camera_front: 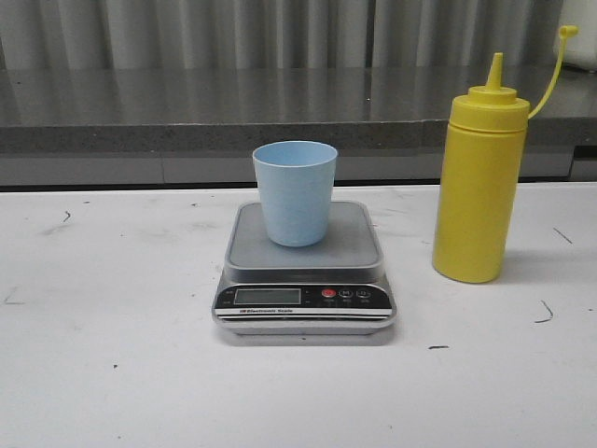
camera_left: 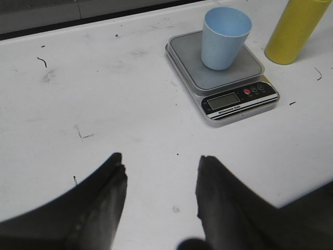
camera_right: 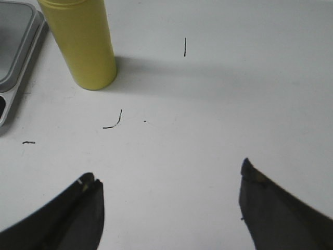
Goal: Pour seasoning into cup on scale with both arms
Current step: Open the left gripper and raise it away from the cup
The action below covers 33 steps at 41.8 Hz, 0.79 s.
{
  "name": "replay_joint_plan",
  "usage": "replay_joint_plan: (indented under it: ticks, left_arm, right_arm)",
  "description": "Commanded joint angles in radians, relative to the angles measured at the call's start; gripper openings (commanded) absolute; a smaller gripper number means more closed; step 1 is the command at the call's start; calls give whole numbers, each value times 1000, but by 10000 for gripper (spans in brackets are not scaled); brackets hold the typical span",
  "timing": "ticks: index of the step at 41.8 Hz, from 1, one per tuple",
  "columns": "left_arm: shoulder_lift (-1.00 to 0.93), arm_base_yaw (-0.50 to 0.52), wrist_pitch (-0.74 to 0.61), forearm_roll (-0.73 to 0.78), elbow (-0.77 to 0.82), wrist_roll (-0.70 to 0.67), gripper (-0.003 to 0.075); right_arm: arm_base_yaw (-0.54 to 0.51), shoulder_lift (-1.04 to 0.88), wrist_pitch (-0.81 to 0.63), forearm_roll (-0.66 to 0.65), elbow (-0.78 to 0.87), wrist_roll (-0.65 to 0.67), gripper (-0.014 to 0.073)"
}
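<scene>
A pale blue cup (camera_front: 295, 191) stands upright on the silver platform of the scale (camera_front: 304, 269) at the table's middle. To its right the yellow seasoning bottle (camera_front: 479, 185) stands upright on the table, nozzle uncapped, cap strap hanging off to the side. Neither arm shows in the front view. In the left wrist view my left gripper (camera_left: 160, 162) is open over bare table, well short of the scale (camera_left: 223, 78) and cup (camera_left: 225, 37). In the right wrist view my right gripper (camera_right: 169, 174) is open wide, empty, a short way from the seasoning bottle (camera_right: 83, 41).
The white table (camera_front: 112, 355) carries small black pen marks. A grey counter ledge (camera_front: 187, 117) runs along the back edge behind the scale and bottle.
</scene>
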Motion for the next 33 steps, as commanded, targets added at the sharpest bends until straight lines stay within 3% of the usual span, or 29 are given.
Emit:
replay_joint_plan:
  ticks: [1,28,33]
  left_arm:
    - [6,3,-67,-7,-25,-16,312]
    - [6,3,-67,-7,-25,-16,313]
    - [6,3,-67,-7,-25,-16,313]
  right_arm:
    - [-6,6,-62,-10,-28,-10,561]
    - [36,7,-63,47,-43,-14,569]
    - [96,26,-27,46,-85,-53,653]
